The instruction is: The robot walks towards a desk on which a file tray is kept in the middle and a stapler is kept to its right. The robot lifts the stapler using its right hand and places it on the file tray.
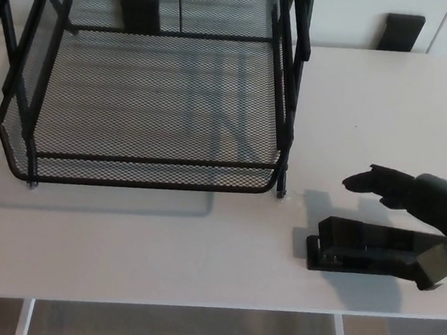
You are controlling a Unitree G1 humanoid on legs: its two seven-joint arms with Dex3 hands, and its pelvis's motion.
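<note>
White desk bears mesh file tray (151, 161) and black stapler (359, 252).

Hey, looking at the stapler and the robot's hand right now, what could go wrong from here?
The right hand is at the far right end of the stapler, so an off-centre grip may let it tilt or slip. The stapler lies near the front edge of the desk; a nudge could push it off. On the way over, it could catch the raised front rim of the tray.
</note>
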